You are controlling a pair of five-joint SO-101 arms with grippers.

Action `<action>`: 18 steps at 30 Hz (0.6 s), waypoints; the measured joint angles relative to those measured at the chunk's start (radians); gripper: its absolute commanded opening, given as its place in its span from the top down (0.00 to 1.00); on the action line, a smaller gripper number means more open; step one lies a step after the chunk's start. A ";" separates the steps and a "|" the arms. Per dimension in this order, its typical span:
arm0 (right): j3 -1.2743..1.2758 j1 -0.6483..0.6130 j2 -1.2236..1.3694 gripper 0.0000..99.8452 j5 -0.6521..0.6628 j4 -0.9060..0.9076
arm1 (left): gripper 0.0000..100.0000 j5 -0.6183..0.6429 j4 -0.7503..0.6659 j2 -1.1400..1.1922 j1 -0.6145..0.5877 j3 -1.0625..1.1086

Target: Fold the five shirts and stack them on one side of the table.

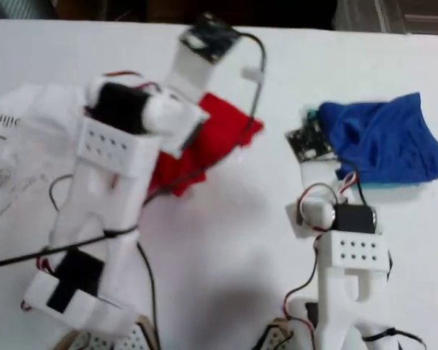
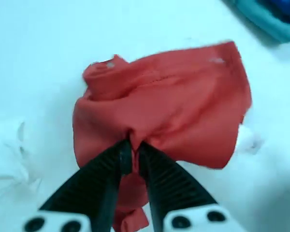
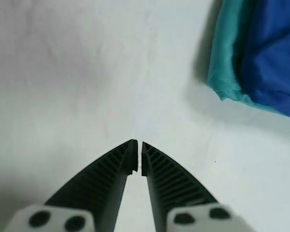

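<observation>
Our left end effector [image 2: 133, 151] pinches the bunched red shirt [image 2: 174, 111] on the counter [image 2: 48, 43]. Our right end effector [image 3: 137, 157] is closed on nothing, near the blue shirt [image 3: 275, 48], maybe atop a teal one [image 3: 222, 63].

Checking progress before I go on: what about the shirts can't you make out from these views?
The red shirt: high view, the left arm covers much of it; fold unclear.
The white shirt: high view, cut off by the left edge, outline lost against the table.
The teal shirt: right wrist view, blue shirt covers all but its edge; anything beneath is hidden.
</observation>
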 measured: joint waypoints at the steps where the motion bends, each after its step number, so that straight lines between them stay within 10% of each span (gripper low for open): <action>1: 0.017 0.000 0.000 0.98 0.000 -0.006 | 0.97 0.000 0.000 0.000 0.012 0.021; 10: 0.086 0.000 0.000 0.98 0.000 -0.029 | 0.97 0.000 -0.094 -0.002 -0.012 0.304; 18: 0.086 0.012 0.000 0.98 0.000 -0.071 | 0.97 -0.029 -0.192 -0.002 -0.385 0.511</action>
